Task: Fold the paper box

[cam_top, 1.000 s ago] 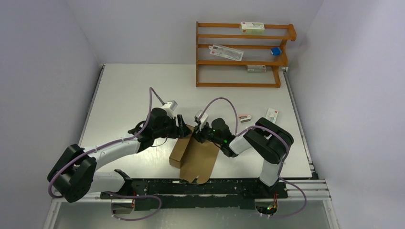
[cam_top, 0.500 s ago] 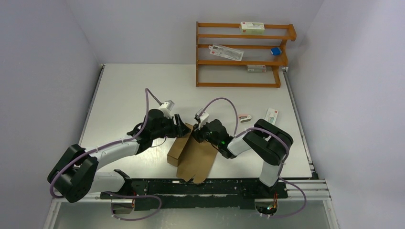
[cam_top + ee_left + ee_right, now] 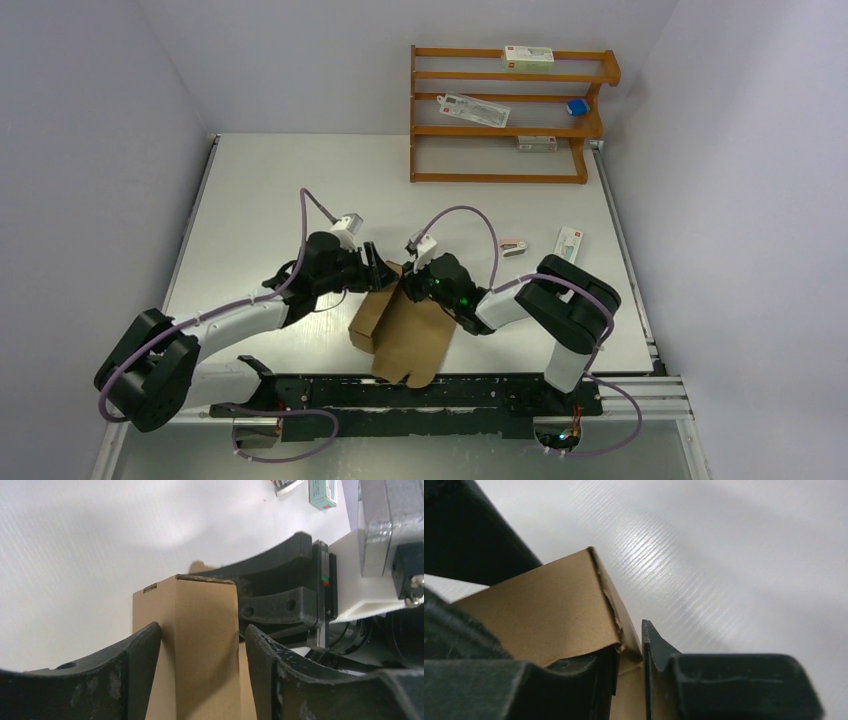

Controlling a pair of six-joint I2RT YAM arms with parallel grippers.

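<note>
Item: paper box (image 3: 405, 335), half-formed, shifted slightly left. Your left gripper (image 3: 376, 268) clasps its raised wall; your right gripper (image 3: 409, 284) pinches the edge. Folding seems underway.

The paper box (image 3: 410, 340) is plain brown, the table (image 3: 280, 190) white, the rack (image 3: 470, 178) orange-brown

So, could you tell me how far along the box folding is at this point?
Done: one long side of the paper box is folded up. In hand: the left gripper straddles that raised part, and the right gripper pinches a cardboard edge beside it. Still to do: the wide panel and notched flaps lie flat.
</note>
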